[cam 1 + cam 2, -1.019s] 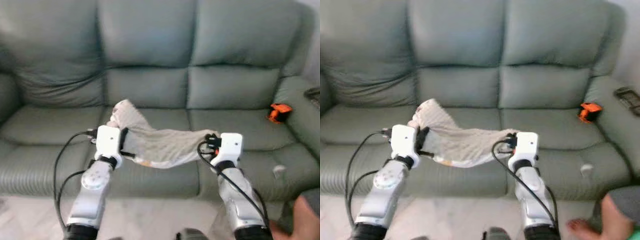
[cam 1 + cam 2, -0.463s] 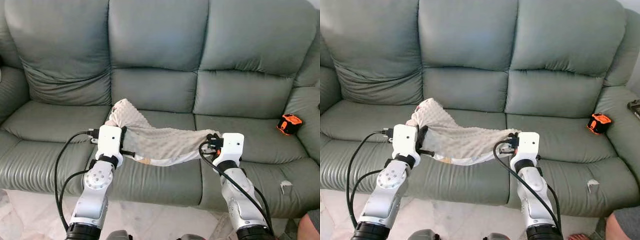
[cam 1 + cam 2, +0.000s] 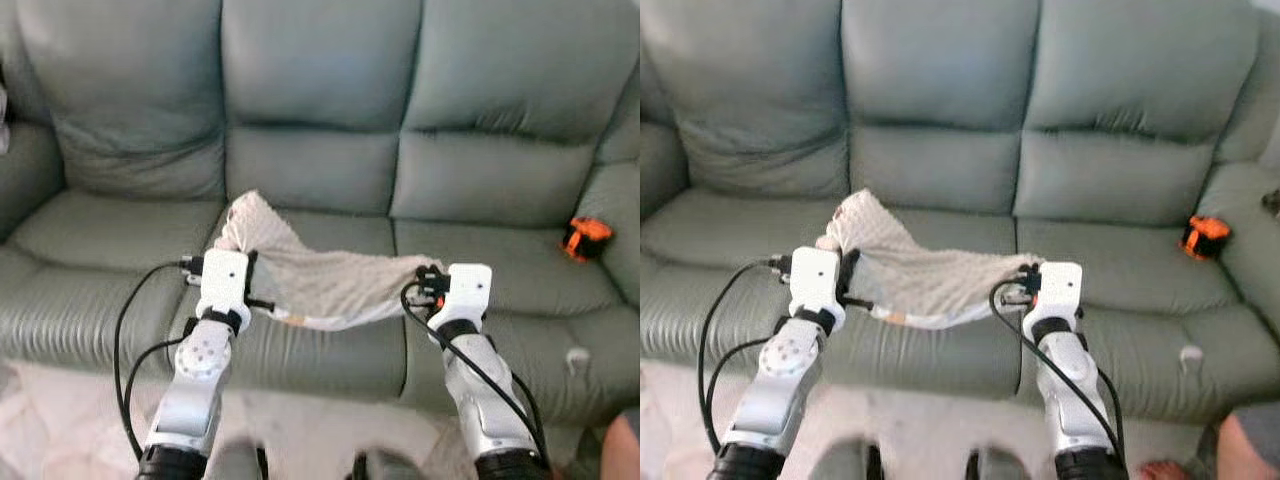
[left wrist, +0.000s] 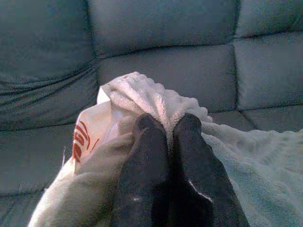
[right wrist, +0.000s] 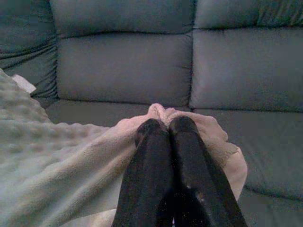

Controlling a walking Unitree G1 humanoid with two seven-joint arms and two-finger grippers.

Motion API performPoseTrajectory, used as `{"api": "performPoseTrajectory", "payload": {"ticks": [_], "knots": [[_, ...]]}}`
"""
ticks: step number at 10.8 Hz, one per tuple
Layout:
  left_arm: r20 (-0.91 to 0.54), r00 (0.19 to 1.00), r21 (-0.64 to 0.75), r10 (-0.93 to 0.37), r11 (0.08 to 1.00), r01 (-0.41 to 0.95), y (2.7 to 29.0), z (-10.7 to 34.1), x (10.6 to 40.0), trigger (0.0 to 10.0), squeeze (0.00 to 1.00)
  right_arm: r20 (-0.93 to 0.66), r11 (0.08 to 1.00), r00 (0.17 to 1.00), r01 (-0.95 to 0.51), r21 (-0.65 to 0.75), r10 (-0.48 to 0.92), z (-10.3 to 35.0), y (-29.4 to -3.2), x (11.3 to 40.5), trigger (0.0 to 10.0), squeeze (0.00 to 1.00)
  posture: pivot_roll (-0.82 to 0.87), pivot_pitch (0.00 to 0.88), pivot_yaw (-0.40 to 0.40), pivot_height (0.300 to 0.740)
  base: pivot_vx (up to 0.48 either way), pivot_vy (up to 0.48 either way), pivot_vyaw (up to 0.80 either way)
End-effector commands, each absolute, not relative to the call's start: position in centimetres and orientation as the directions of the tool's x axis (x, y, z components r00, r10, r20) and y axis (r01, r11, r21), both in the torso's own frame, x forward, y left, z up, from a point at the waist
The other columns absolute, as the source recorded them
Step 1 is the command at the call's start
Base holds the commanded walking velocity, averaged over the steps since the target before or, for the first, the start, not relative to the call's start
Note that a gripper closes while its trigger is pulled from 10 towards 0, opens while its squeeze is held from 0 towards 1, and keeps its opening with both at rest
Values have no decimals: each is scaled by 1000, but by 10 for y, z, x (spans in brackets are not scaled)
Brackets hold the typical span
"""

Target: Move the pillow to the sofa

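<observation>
Both fingers (image 4: 151, 137) clamped on pillow (image 3: 330, 280)

Ahead of you the sofa (image 3: 320, 130) seat cushions lie bare across the centre and left of the frame; room to pass there. The pillow (image 3: 320, 270), slung between left gripper (image 4: 166, 124) and right gripper (image 5: 160, 126), both clamped on its ends, hangs over the front edge of the middle seat. Orange object (image 3: 585, 236) sits on the right seat, far right of frame. Small white scrap (image 3: 577, 354) lies lower right on the cushion front.
</observation>
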State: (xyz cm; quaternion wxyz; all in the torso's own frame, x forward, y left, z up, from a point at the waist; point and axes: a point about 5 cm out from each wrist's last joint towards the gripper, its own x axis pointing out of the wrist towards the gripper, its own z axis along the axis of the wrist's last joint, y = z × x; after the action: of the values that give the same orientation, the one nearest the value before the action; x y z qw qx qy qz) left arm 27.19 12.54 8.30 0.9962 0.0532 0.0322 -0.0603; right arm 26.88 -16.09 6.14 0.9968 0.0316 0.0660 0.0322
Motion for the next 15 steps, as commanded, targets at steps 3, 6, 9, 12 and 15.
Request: {"api": "performPoseTrajectory", "payload": {"ticks": [3,6,9,12,15], "knots": [[-39,992,103,-120,987,123,126,90,275,10000,0,-100,994,992,-68,83,76,67,-160,270,10000,0,-22,0,-8,615,0,0,0],[-16,992,115,-122,986,123,125,94,276,10000,0,-99,994,992,-64,86,73,66,-161,268,10000,0,-22,0,-5,615,0,0,0],[21,995,163,-93,983,89,130,101,278,10000,0,-91,994,993,-66,92,74,66,-160,269,10000,0,-21,0,-1,615,0,0,0],[27,994,137,-104,986,99,128,102,279,10000,0,-63,992,991,-111,59,115,70,-155,270,10000,0,-21,0,-2,615,193,0,421],[23,995,134,-100,986,96,129,101,281,10000,0,-61,993,993,-99,60,103,72,-158,272,10000,0,-23,0,-3,615,321,0,183]]}}
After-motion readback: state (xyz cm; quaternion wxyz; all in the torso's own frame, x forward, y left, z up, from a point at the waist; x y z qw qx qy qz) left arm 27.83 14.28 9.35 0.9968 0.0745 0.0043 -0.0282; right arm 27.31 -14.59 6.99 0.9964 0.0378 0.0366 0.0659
